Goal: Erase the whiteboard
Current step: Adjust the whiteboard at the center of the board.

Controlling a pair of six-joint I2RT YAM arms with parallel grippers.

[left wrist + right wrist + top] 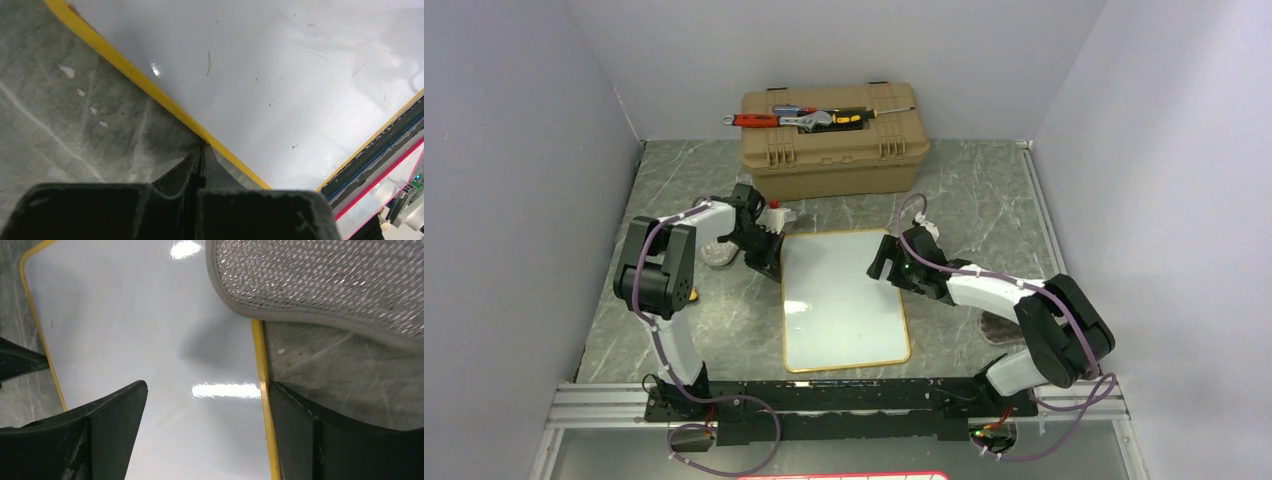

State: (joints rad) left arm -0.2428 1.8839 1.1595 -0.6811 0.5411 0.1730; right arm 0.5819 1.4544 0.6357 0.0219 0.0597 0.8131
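Observation:
The whiteboard (844,305) lies flat in the middle of the table, glossy white with a thin yellow rim. In the left wrist view its surface (280,75) carries only a short dark stroke and a few specks. My left gripper (767,262) is shut with nothing in it, its tips (202,150) down at the board's left rim. My right gripper (886,265) hovers open over the board's far right part. Its midpoint (207,395) is above the white surface (140,325), one finger over the board and the other finger (300,410) just outside the yellow rim.
A tan toolbox (834,150) with hand tools on its lid stands behind the board. A silvery mesh pad (325,280) with a grey border hides part of the board's rim in the right wrist view. Grey items lie beside the left arm (716,252) and under the right arm (999,326).

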